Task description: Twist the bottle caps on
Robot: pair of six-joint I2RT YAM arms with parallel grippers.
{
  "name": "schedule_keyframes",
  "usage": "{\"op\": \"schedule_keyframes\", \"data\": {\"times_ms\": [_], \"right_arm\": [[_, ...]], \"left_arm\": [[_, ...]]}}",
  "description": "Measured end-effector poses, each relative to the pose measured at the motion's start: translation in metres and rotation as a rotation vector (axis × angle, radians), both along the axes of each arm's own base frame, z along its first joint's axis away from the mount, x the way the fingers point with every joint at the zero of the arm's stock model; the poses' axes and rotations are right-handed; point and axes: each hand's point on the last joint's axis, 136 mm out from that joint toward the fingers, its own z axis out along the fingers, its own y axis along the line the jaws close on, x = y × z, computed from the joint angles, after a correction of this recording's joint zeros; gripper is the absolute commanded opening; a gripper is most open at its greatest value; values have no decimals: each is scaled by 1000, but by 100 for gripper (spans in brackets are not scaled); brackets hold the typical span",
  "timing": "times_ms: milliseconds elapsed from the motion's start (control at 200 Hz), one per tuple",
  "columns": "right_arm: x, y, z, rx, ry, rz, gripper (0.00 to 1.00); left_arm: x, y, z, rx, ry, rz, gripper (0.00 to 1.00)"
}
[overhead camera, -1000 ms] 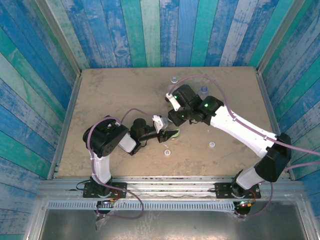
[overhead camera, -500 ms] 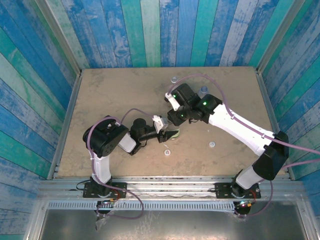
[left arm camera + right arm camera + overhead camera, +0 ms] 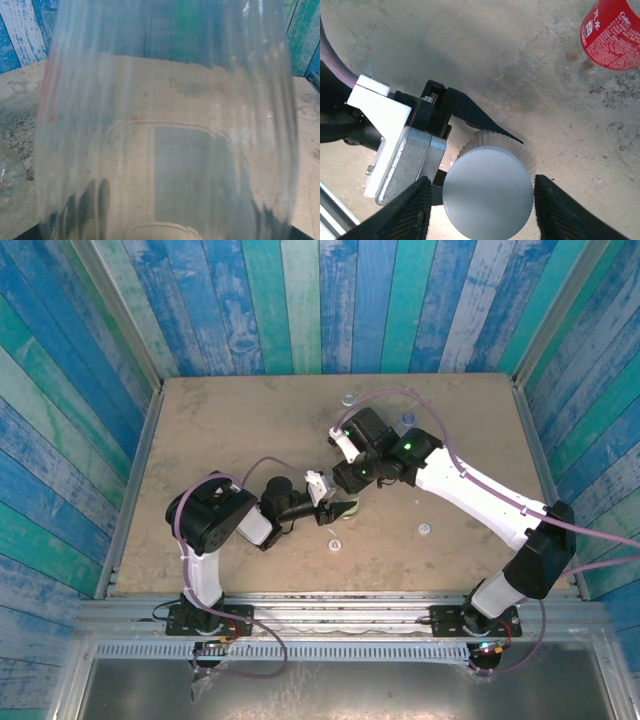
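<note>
Over on the left, the left arm is stretching out low across the desk. The left fingers are closing tight on the green-yellow-labelled bottle. From the left wrist camera, the bottle's clear wall is sitting right up against the lens, squarely between those fingers.

Just to the near side of the left fingers, one of the loose caps is lying flat on the desk, apart from the bottle.

The right fingers are coming down over the top of the held bottle, right beside the left fingers. In the right wrist view they are open just wider than the bottle cap. One fingertip is on one side of its ribbed rim and the other fingertip on the opposite side, so the pale-grey cap is between them, not yet pinched, over the bottle's mouth. The left arm's black finger is showing just past the cap.

Further right, the second loose cap is lying well apart from both sets of fingers. The plain bluish bottle is standing beyond the right fingers. The red-labelled bottle is resting on the desk, apart from the right fingers.
</note>
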Motion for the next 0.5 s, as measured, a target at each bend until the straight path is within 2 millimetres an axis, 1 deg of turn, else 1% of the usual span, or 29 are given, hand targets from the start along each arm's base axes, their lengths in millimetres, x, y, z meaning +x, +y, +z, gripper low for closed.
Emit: {"op": "schedule_keyframes", "data": {"times_ms": [175,336,416,496], "right_arm": [[0,0,0,1,-1,0,76],[0,-1,5,12,-10,-3,77],[0,-1,12,30,-25,-9,77],[1,-2,23,58,-51,-22,77]], "left_arm": [[0,0,0,0,0,0,59],[0,0,0,0,0,0,59],[0,0,0,0,0,0,59],[0,0,0,0,0,0,59]]}}
